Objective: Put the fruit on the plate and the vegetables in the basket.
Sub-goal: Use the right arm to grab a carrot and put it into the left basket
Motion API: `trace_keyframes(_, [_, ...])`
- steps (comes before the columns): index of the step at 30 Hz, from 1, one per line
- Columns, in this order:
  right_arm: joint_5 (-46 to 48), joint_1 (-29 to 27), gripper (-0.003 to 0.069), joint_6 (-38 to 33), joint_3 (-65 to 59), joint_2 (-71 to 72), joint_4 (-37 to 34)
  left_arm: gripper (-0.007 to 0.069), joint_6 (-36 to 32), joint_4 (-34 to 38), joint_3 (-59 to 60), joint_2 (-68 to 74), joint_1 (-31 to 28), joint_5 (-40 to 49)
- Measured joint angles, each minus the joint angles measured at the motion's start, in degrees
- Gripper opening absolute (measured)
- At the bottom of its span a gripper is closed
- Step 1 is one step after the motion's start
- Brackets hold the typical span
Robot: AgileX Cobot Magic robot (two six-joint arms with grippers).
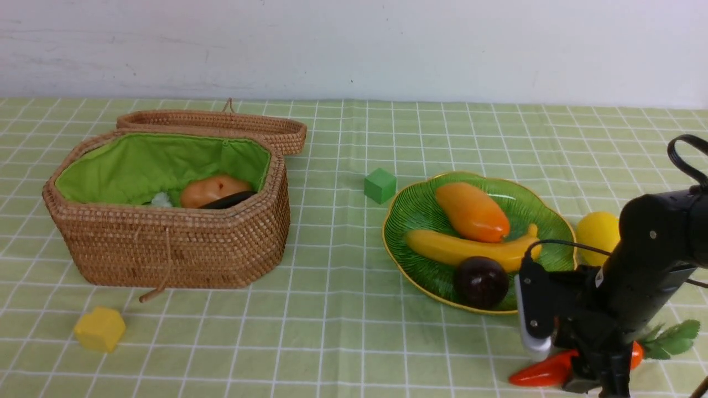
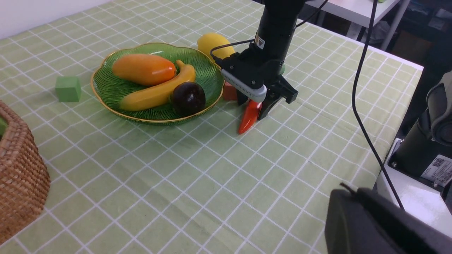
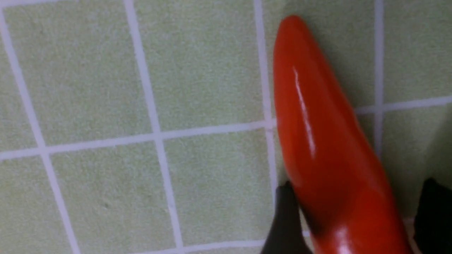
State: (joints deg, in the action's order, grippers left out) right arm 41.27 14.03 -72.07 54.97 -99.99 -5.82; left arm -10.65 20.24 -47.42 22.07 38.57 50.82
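Carrot (image 1: 539,373) lies flat on the checked cloth (image 1: 332,331) at the near edge on the right side, just in front of the plate (image 1: 420,210). Its tip points left, leaves (image 1: 672,337) right. Right claw (image 2: 252,110) is down over its middle with fingers (image 3: 286,218) spread, 1 on each side (1 looks against the carrot, the other has cloth showing in the gap), so no pinch.

Plate holds 3 fruits: mango (image 1: 472,211), banana (image 1: 459,250), mangosteen (image 1: 481,281). Lemon (image 1: 597,232) sits on the cloth just beside the plate's right rim.

Basket (image 1: 166,249) is well to the left, with its lid (image 1: 221,124) open and lying behind it. Potato (image 1: 213,190) and dark eggplant (image 1: 227,200) are inside.

Loose blocks: green block (image 1: 380,185) between basket and plate, yellow block (image 1: 100,329) in front of the basket, red block by the plate's right front rim.

Left claw (image 2: 353,211) is pressed shut, well apart from everything.
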Motion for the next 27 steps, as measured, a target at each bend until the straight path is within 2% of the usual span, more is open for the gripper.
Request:
trace_keyframes(3, [0.46,0.0,0.043,-0.57,0.0,-0.32,0.0,0.0007,0.11,0.0,0.0,0.0,0.0,0.0])
trace_keyframes(8, [2.52,0.0,0.0283,-1.69,0.0,-0.38,-0.24,0.0007,0.11,0.0,0.0,0.0,0.0,0.0])
trace_keyframes(14, [13.4,1.09,0.0286,0.04,-0.02,2.58,0.25,0.0007,0.11,0.0,0.0,0.0,0.0,0.0])
trace_keyframes(16, [16.44,3.27,0.0286,5.84,0.83,5.79,-0.9,0.0007,0.11,0.0,0.0,0.0,0.0,0.0])
trace_keyframes(20, [17.62,10.94,0.0286,24.51,7.35,11.17,-6.93,0.0007,0.24,-0.38,0.0,0.0,0.0,-0.6])
trace_keyframes(21, [17.51,11.89,0.0286,26.85,8.8,11.4,-7.44,0.0007,0.39,-0.64,0.0,0.0,0.0,-0.8])
trace_keyframes(24, [15.57,19.84,0.0286,35.12,17.22,11.3,-10.74,0.0007,3.62,-3.71,0.0,0.0,0.0,-3.49])
trace_keyframes(27, [12.63,24.22,0.0286,37.81,24.65,9.57,-12.61,0.0007,8.87,-9.34,0.0,0.0,0.0,-5.86])
